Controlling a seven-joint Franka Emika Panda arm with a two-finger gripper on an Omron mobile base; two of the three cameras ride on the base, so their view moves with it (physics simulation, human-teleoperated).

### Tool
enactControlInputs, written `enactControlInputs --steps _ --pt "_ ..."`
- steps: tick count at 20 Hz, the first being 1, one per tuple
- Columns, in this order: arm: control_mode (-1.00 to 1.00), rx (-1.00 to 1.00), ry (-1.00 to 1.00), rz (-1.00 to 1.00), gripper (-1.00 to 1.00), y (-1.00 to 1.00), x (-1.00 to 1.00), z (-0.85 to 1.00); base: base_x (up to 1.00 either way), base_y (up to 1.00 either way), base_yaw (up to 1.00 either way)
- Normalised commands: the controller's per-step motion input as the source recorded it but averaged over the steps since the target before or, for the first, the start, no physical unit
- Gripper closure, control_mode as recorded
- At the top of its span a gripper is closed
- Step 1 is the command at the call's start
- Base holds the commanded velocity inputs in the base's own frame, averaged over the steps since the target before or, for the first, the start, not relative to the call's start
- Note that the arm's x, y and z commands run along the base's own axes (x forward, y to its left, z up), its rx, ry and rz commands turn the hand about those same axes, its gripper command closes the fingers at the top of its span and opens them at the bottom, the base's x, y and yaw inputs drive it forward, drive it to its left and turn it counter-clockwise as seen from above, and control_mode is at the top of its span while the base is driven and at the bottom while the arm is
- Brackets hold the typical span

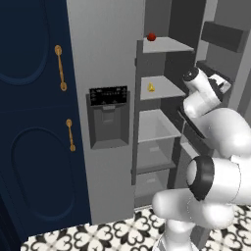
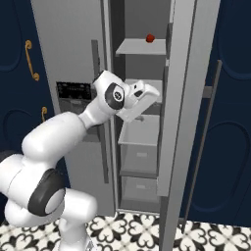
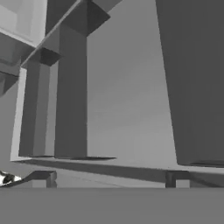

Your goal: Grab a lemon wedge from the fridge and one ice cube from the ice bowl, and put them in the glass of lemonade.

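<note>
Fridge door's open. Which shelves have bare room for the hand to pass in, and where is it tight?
In the fridge, the shelf holding the lemon wedge is bare right of the wedge. The top shelf is bare right of the small red fruit. The bin below looks empty. It is tight on the right, where the open gripper sits close to the door shelves.

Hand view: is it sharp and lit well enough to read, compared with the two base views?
Hand view: soft flat grey panels, dim, no glare. Left base view: evenly lit; the lemon wedge and red fruit read clearly in the fridge. Right base view: the arm blocks the wedge's shelf.
</note>
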Motion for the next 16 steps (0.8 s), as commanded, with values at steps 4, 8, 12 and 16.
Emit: enactControlInputs --steps 4,8,12,16 --pt "-1.00 0.27 -0.23 0.00 -1.00 0.11 -0.60 0.12 0.00 0.00 0.00" --pt "-1.00 0.15 -0.46 0.00 -1.00 0.88 -0.99 0.31 0.00 0.00 0.00" --pt "-1.00 0.12 -0.58 0.00 -1.00 1.00 -0.81 0.38 0.00 0.00 0.00" --pt "-1.00 0.18 -0.42 -0.01 -1.00 1.00 -0.88 0.21 0.00 0.00 0.00"
